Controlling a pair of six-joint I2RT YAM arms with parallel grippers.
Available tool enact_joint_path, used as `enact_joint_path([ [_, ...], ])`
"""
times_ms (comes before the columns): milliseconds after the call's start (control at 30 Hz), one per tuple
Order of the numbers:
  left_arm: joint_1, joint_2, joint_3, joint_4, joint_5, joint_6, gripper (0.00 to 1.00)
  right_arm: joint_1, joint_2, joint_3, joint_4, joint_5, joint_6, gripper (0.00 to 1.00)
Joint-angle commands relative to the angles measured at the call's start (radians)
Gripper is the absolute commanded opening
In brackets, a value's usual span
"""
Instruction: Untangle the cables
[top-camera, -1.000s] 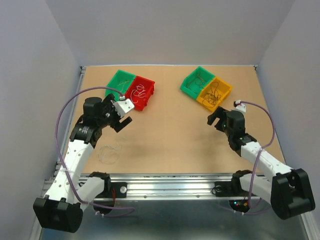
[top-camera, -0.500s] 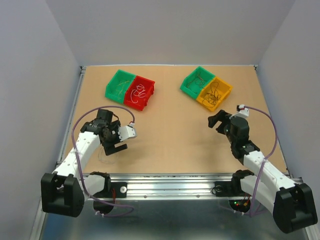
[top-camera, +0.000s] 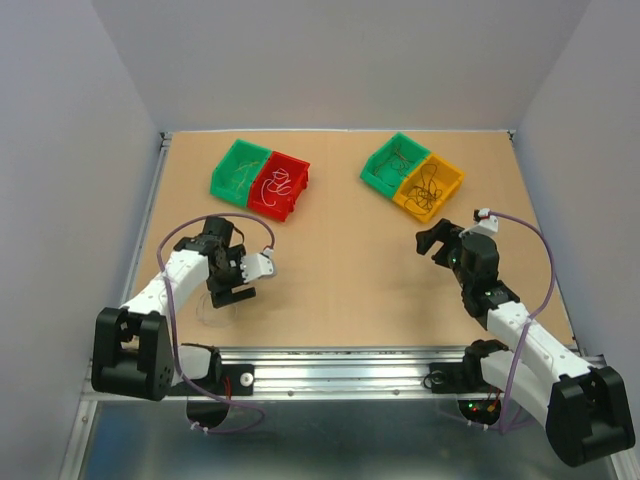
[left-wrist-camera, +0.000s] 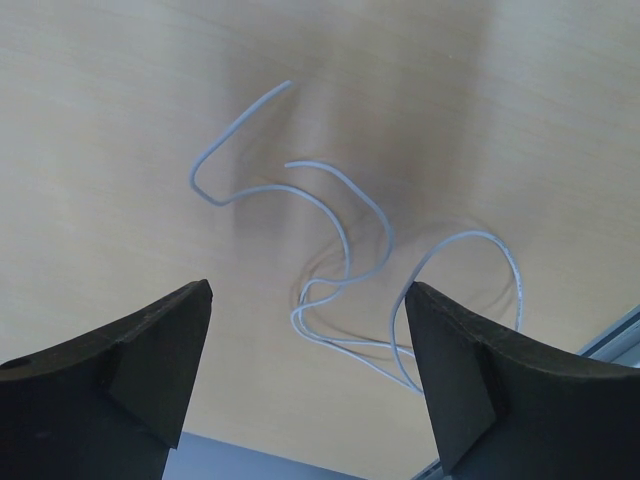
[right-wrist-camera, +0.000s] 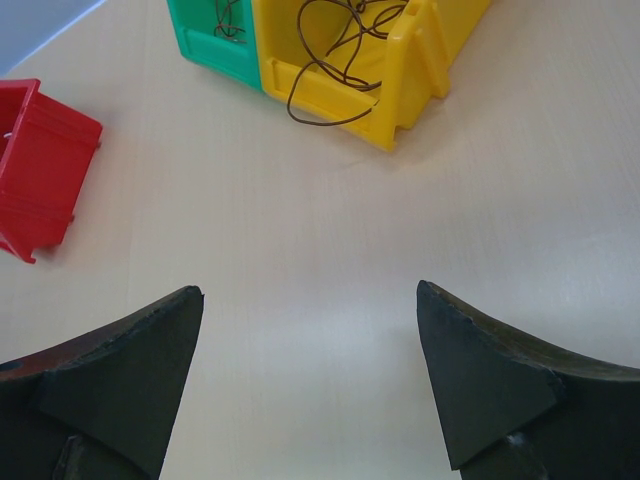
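1. Overhead sweep first: the bare counter (top-camera: 340, 270) carries no readable print.
2. On to the bins: red bin (right-wrist-camera: 45, 165), and near it the green bin (right-wrist-camera: 215, 60) and yellow bin (right-wrist-camera: 410, 80), all plain plastic, no label legible.
3. Both wrist views: nothing readable.

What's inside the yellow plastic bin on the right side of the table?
Thin, dark brown curly wires in a tangle, one loop hanging over the yellow plastic bin's wall. How the strands cross underneath is hidden.
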Motion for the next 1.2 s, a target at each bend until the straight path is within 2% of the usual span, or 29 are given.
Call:
enact_joint_path([
  [0, -0.006, 0.024, -0.013, -0.014, 0.007, 0.016, 0.88, 0.006, -0.009, -0.026, 0.060, -0.009, -0.010, 0.93],
  [100, -0.007, 0.043, -0.002, -0.026, 0.012, 0.033, 0.86, 0.005, -0.010, -0.028, 0.061, -0.009, -0.012, 0.93],
  [133, -0.007, 0.072, 0.004, -0.037, 0.011, 0.033, 0.80, 0.005, -0.010, -0.029, 0.063, -0.009, -0.012, 0.93],
  [167, -0.007, 0.090, 0.012, -0.043, 0.011, 0.034, 0.80, 0.005, -0.010, -0.029, 0.063, -0.009, -0.012, 0.93],
  [233, -0.009, 0.150, 0.038, -0.059, 0.011, 0.027, 0.67, 0.005, -0.010, -0.031, 0.064, -0.009, -0.012, 0.93],
  [267, -0.007, 0.168, 0.053, -0.065, 0.012, 0.023, 0.54, 0.005, -0.012, -0.032, 0.064, -0.009, -0.012, 0.93],
  [433, -0.009, 0.230, 0.076, -0.085, 0.015, 0.031, 0.30, 0.005, -0.020, -0.037, 0.069, -0.010, -0.012, 0.93],
  [467, -0.009, 0.230, 0.076, -0.085, 0.015, 0.031, 0.30, 0.005, -0.020, -0.037, 0.069, -0.010, -0.012, 0.93],
  [533, -0.010, 0.221, 0.079, -0.066, 0.012, 0.017, 0.00, 0.005, -0.023, -0.037, 0.070, -0.011, -0.012, 0.93],
  [700, -0.010, 0.176, 0.108, -0.026, 0.024, -0.004, 0.00, 0.005, -0.020, -0.038, 0.075, -0.014, -0.012, 0.93],
  [833, -0.010, 0.156, 0.274, -0.049, 0.135, -0.056, 0.00, 0.005, -0.014, -0.037, 0.076, -0.009, -0.012, 0.93],
  [1033, -0.013, 0.201, 0.568, 0.042, 0.250, -0.300, 0.00, 0.005, -0.012, -0.034, 0.076, -0.003, -0.012, 0.93],
  [1167, -0.013, 0.279, 0.694, 0.217, 0.271, -0.505, 0.00, 0.005, -0.024, -0.037, 0.076, 0.002, -0.012, 0.93],
])
